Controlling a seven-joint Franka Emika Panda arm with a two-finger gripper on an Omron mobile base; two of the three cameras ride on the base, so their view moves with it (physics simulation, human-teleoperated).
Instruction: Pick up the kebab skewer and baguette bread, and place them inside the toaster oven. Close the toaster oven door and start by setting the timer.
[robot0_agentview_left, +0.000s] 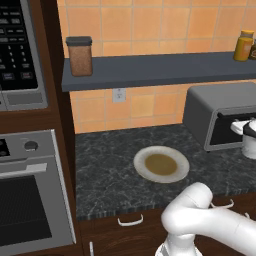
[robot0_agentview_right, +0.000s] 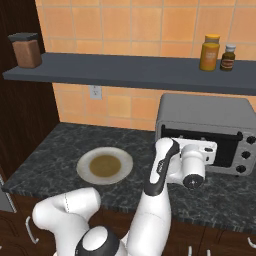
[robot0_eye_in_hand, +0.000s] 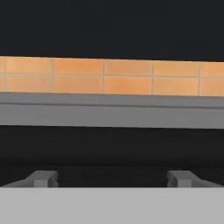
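The toaster oven (robot0_agentview_right: 204, 114) is a grey box at the right end of the counter, and its closed front door (robot0_agentview_right: 227, 147) is dark. My white hand (robot0_agentview_right: 199, 152) is in front of that door; the same hand (robot0_agentview_left: 244, 127) is in front of the toaster oven (robot0_agentview_left: 220, 102) in the left base view. In the hand view my gripper (robot0_eye_in_hand: 112, 178) is open, its fingertips (robot0_eye_in_hand: 43, 178) far apart with nothing between them, facing a dark surface. The kebab skewer and the baguette bread are hidden.
A white plate (robot0_agentview_left: 143, 169) with a brown centre lies mid-counter. A wall shelf (robot0_agentview_right: 125, 70) above carries a spice jar (robot0_agentview_left: 80, 56) and two bottles (robot0_agentview_right: 210, 52). A microwave (robot0_agentview_left: 17, 50) and wall oven (robot0_agentview_left: 30, 195) stand at the left. A wall outlet (robot0_agentview_left: 119, 95) sits behind.
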